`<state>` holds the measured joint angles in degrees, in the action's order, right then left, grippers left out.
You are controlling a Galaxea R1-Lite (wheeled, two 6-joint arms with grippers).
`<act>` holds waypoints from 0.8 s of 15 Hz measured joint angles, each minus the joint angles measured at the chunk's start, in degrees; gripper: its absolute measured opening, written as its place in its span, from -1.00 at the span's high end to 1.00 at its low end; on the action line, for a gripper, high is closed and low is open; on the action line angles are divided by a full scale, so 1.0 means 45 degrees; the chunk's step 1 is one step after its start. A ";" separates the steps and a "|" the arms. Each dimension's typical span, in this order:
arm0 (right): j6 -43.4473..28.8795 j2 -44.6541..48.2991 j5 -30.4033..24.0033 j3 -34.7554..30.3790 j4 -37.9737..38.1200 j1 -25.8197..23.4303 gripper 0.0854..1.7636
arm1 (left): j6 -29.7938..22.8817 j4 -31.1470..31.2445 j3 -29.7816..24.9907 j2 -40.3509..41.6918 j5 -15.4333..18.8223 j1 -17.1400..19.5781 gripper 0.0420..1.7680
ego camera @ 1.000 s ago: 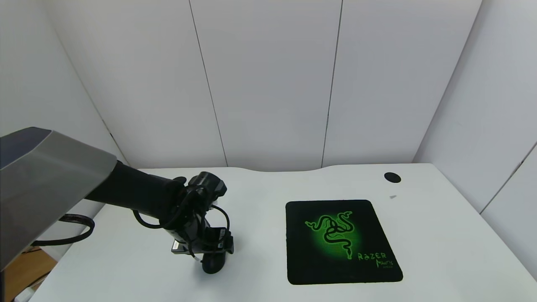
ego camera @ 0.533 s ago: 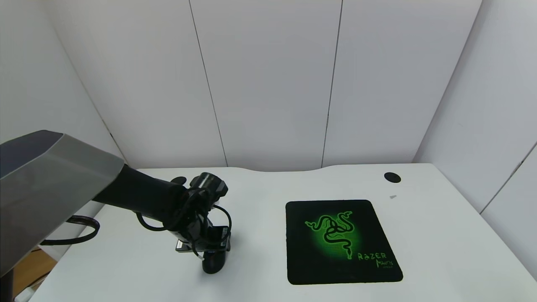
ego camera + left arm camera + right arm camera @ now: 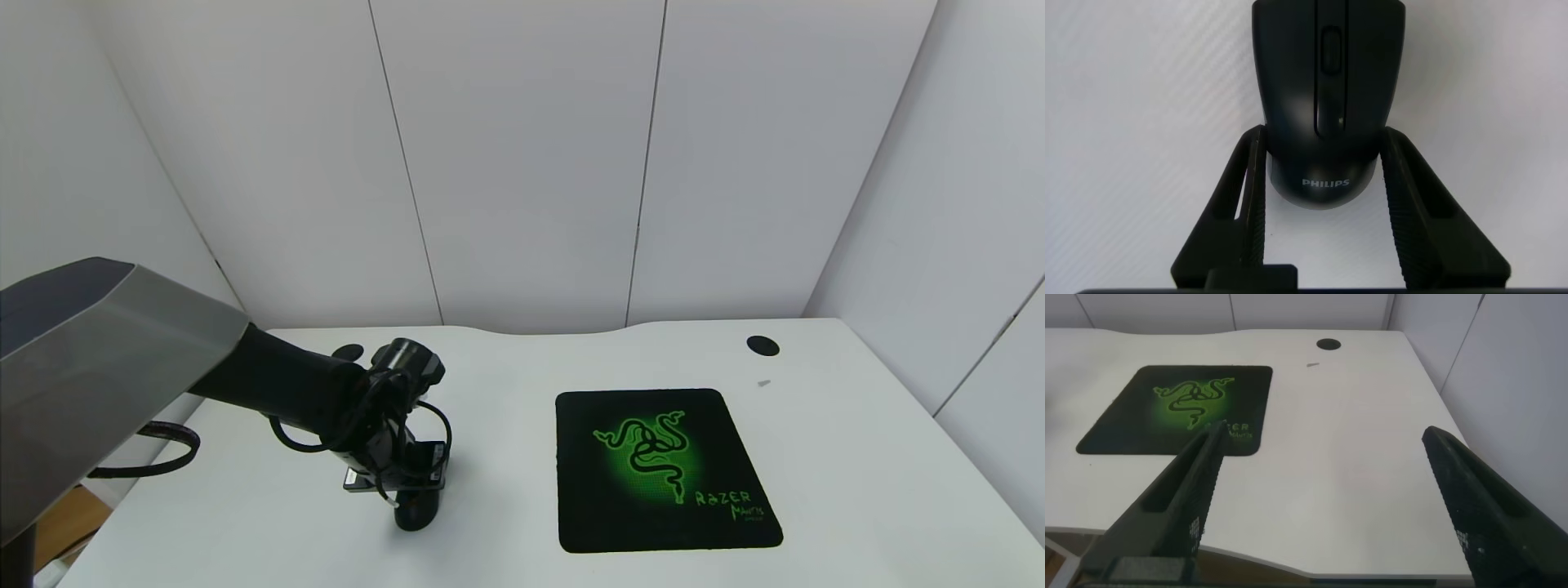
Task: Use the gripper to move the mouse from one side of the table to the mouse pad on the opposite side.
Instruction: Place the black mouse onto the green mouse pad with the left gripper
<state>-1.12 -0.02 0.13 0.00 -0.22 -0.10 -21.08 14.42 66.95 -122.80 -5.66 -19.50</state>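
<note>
We find the white table (image 3: 506, 384) carrying the mouse pad (image 3: 665, 469) on its right half, while the left gripper (image 3: 406, 496) stands down over the mouse (image 3: 415, 513) on the left half, well apart from the pad. In the head view the claw and its cables cover most of the mouse; in the left wrist view both fingers (image 3: 1247, 204) touch its rear flanks, clamped on it, the front cut off. The right gripper (image 3: 1331, 514) hangs spread apart off the table's near right edge.
</note>
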 joint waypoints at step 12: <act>0.0000 0.0000 0.0005 0.0000 -0.0005 0.0000 -0.94 | -0.1314 0.2037 0.0908 0.1509 -0.0160 -0.0309 0.02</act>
<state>-1.12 -0.02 0.16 0.00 -0.24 -0.10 -26.99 23.59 71.03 -116.01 -6.38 -20.89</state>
